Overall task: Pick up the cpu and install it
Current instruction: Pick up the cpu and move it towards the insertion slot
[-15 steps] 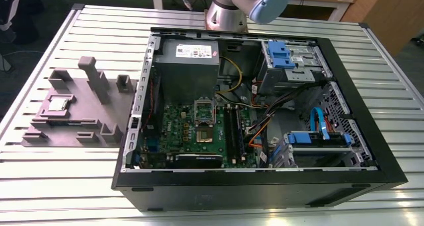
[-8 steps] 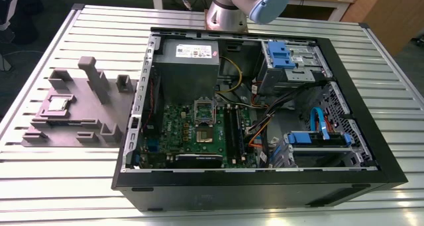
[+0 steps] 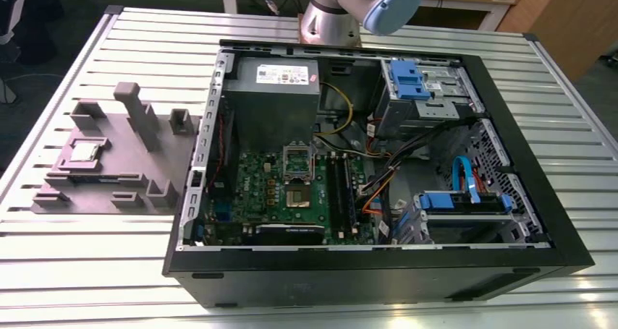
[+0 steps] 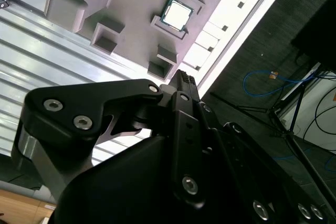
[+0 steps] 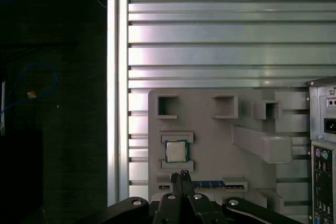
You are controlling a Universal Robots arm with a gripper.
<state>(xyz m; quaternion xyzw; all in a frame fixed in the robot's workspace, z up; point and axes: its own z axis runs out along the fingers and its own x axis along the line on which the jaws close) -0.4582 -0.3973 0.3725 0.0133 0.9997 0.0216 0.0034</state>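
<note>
The cpu is a small flat square chip with a silvery metal top and a thin pale rim. It lies flat, metal side up, seated between 2 low ledges of a grey holder on the slatted table, untouched.

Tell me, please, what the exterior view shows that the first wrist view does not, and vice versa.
From the exterior view: inside the computer case, the motherboard, socket and blue drive bays. From the first wrist view: the hand, near the grey fixture, and the case's rear ports. In both: the cpu seated in that fixture on the slatted table.
</note>
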